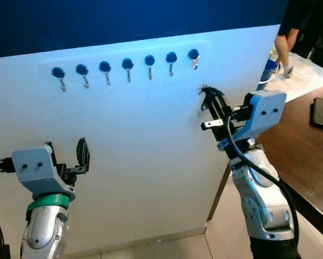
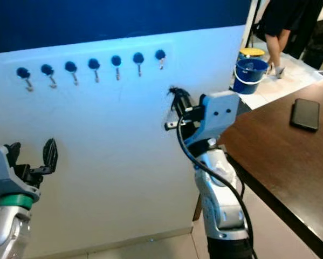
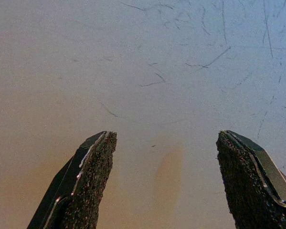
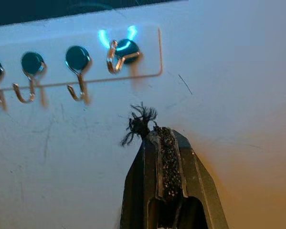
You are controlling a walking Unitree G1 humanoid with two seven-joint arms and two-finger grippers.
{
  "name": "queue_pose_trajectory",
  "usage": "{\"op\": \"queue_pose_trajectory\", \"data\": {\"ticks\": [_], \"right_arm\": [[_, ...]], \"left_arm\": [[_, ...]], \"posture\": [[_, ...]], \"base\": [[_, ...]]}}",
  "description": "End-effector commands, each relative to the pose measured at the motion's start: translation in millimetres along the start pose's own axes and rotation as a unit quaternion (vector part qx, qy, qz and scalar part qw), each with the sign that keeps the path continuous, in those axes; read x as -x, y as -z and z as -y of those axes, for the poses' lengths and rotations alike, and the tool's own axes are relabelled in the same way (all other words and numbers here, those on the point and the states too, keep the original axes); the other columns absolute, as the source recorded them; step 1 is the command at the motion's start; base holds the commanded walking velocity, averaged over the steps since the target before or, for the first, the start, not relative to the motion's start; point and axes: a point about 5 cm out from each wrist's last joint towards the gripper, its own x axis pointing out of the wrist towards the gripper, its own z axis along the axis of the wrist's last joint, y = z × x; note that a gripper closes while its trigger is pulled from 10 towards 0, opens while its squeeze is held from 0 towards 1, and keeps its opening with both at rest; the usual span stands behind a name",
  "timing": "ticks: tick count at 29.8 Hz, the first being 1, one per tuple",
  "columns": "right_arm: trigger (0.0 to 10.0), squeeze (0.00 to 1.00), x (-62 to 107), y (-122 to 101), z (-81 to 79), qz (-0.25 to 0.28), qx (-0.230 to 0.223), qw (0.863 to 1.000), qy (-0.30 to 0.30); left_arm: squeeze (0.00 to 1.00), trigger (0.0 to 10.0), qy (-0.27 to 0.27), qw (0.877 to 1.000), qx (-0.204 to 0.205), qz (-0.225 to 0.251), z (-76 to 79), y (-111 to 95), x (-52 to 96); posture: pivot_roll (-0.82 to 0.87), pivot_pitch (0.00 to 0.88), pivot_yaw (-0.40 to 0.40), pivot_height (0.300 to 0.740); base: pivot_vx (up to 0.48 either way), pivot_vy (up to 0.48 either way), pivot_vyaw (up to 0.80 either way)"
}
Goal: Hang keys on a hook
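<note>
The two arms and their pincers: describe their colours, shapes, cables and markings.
Both arms are silver, jointed shells. The left arm has a green band under a grey-blue wrist box with two dark dots; a black cable hangs at its side. The right arm has a matching box with a blue edge and a black cable looping down it. The left pincer and right pincer have long black fingers with rough, gritty pads.

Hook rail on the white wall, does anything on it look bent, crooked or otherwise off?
Yes. The rightmost hook looks odd: in the right wrist view its wire is twisted into a sideways loop, while the other hooks hang straight down as plain J shapes. The right gripper, shut on a frayed black cord, sits just below it.
</note>
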Motion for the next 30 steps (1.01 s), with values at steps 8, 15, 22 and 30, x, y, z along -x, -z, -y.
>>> {"op": "queue_pose_trajectory", "data": {"ticks": [8, 15, 22, 30], "right_arm": [[10.0, 0.00, -10.3, -10.5, -6.5, 0.025, -0.008, 0.999, -0.023], [10.0, 0.00, -9.9, -9.6, -5.8, 0.022, -0.008, 1.000, -0.020], [10.0, 0.00, -9.4, -8.5, -5.5, 0.020, -0.010, 1.000, -0.020], [10.0, 0.00, -8.8, -7.2, -5.2, 0.018, -0.013, 1.000, -0.019]], "left_arm": [[0.00, 10.0, 0.008, 1.000, 0.003, -0.002, -1.1, 2.0, 3.3], [0.00, 10.0, 0.010, 1.000, 0.001, -0.003, -0.4, 2.0, 3.2], [0.00, 10.0, 0.011, 1.000, 0.002, -0.002, -0.2, 2.0, 3.2], [0.00, 10.0, 0.012, 1.000, -0.008, 0.016, 1.2, -3.8, 3.1]], "posture": [[-0.15, 0.112, 0.189, 0.740], [-0.15, 0.116, 0.189, 0.740], [-0.15, 0.116, 0.189, 0.740], [-0.15, 0.116, 0.189, 0.740]], "base": [[0.000, 0.000, 0.00], [0.000, 0.355, 0.00], [0.000, 0.472, 0.00], [0.000, -0.233, 0.00]]}}
